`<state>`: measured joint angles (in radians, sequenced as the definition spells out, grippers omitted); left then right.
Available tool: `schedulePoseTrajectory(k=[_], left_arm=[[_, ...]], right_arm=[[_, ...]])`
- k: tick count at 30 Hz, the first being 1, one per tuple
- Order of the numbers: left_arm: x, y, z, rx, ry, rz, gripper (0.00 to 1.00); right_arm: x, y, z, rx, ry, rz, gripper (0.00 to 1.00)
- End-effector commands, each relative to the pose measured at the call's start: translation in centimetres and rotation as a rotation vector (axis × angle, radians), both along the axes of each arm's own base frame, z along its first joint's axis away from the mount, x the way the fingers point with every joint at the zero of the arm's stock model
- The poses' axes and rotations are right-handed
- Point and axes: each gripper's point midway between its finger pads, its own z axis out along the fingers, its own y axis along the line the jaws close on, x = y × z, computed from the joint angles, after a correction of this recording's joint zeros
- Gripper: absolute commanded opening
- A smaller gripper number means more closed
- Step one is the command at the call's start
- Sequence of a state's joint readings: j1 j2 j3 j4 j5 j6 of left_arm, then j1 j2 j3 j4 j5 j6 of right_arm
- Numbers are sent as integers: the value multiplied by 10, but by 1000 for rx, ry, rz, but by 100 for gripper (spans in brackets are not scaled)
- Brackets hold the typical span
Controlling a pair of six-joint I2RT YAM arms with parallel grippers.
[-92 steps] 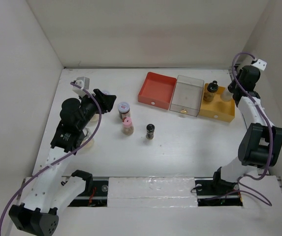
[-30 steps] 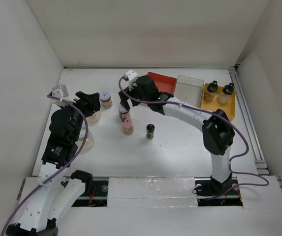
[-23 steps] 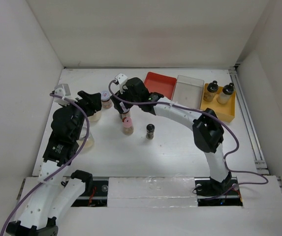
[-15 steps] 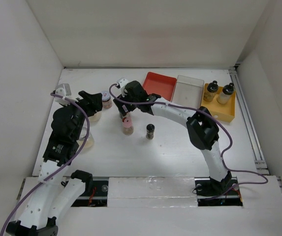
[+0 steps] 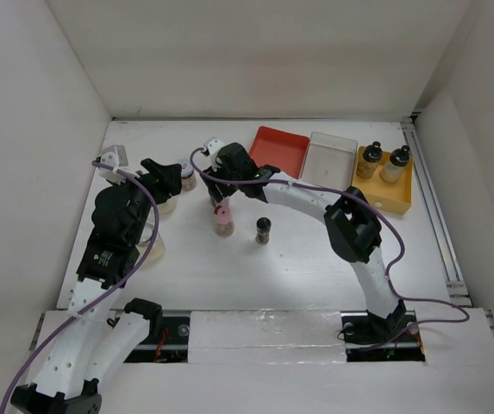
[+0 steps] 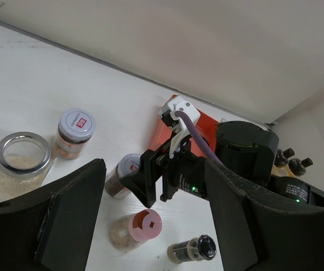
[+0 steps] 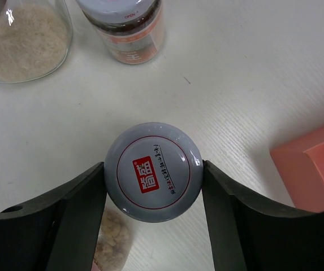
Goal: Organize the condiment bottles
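Closing since a second ago, the right gripper (image 5: 218, 188) now clamps the silver-lidded jar (image 7: 153, 174), upright mid-table, left of the red tray (image 5: 281, 149). Its lid bears a red logo. The left gripper (image 5: 173, 175) gapes, holding nothing.

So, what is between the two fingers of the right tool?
A silver-lidded jar with a red label; in the right wrist view both fingers of the right tool touch the sides of its lid.

Overhead camera looks down; both wrist cameras share the silver-lidded jar (image 7: 153, 173).
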<state>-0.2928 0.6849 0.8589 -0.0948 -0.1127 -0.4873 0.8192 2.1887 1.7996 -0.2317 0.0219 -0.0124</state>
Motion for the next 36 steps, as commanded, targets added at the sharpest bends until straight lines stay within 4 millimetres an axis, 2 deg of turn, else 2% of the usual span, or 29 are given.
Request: schedulePoseTrajectory(k=[1, 3, 5, 7, 8, 9, 10, 11, 13, 14, 15, 16, 17, 18, 19, 20, 21, 22, 23, 24, 25, 26, 28, 33, 34, 36], left_arm=[[-1, -1, 20, -6, -64, -9, 66], [0, -1, 18, -6, -64, -9, 66], [0, -3, 18, -6, -64, -20, 66], [2, -3, 15, -4, -55, -20, 66], [2, -3, 15, -4, -55, -20, 66], [1, -5, 15, -4, -55, -29, 66], [1, -5, 15, -4, -55, -29, 66], [1, -5, 15, -4, -55, -29, 66], [1, -5, 15, -4, -55, -29, 66], [1, -5, 15, -4, -55, -29, 66], [1, -5, 15, -4, -55, -29, 66], [1, -5, 15, -4, -55, -29, 66], [1, -7, 15, -4, -55, -38, 66], [1, -7, 15, -4, -55, -38, 66], [0, -8, 15, -4, -55, -47, 66], [1, -8, 18, -7, -64, -47, 66], [0, -10, 18, -7, -64, -56, 66], [0, -10, 18, -7, -64, -57, 66], [0, -12, 18, -7, -64, -67, 66], [2, -12, 15, -5, -55, -67, 66], [2, -12, 15, -5, -55, -67, 66], [2, -12, 15, -5, -55, -67, 66], [1, -14, 15, -5, -55, -77, 66], [1, -15, 15, -6, -55, -86, 66], [0, -17, 18, -17, -62, -96, 66], [0, -17, 18, -17, -62, -96, 66]], right_arm=[[7, 9, 9, 34, -20, -11, 50], [9, 8, 22, 61, -43, -25, 44], [8, 16, 75, 178, -128, 4, 40], [9, 10, 114, 251, -193, 3, 38], [3, 3, 162, 322, -260, 5, 38], [11, -9, 193, 377, -326, -23, 38], [9, -19, 204, 397, -348, -32, 38], [8, -44, 252, 464, -435, -77, 38], [6, -75, 279, 494, -490, -136, 38], [7, -92, 270, 472, -485, -172, 38], [-1, -119, 294, 495, -526, -216, 38], [10, -154, 295, 473, -550, -319, 38], [11, -174, 271, 435, -524, -371, 38], [1, -202, 287, 468, -548, -423, 38], [7, -242, 282, 452, -562, -531, 38], [5, -266, 277, 445, -567, -596, 38], [2, -290, 250, 400, -537, -663, 38], [-10, -315, 261, 423, -570, -725, 39], [-9, -352, 250, 375, -567, -816, 39], [-12, -371, 233, 349, -540, -870, 39], [-19, -388, 234, 351, -548, -910, 39], [-19, -416, 225, 333, -543, -983, 39], [-19, -436, 204, 306, -503, -1024, 39], [-18, -499, 179, 284, -471, -1199, 39], [-13, -504, 168, 283, -449, -1205, 39], [-11, -513, 162, 275, -439, -1224, 39]])
